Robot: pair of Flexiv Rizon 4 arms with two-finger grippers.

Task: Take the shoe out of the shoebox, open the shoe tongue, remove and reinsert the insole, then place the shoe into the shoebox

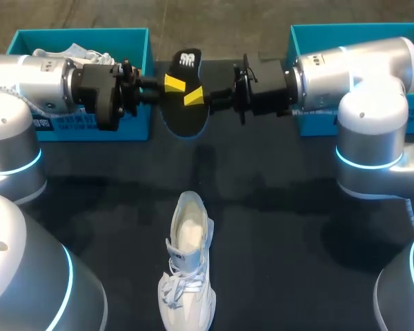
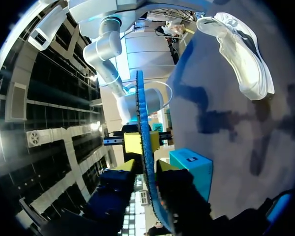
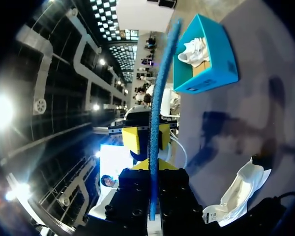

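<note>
Insole (image 1: 186, 118) hangs over the far middle of the bench (image 1: 283, 241), left claw (image 1: 171, 84) and right claw (image 1: 193, 97) each pinching it. It looks light, thin and floppy, likely best gripped mid-length. Its shoe (image 1: 188, 269) lies nearer.

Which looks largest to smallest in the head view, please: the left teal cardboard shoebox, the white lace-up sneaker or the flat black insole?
1. the left teal cardboard shoebox
2. the white lace-up sneaker
3. the flat black insole, though it is held up nearer the camera, which flatters its size
</note>
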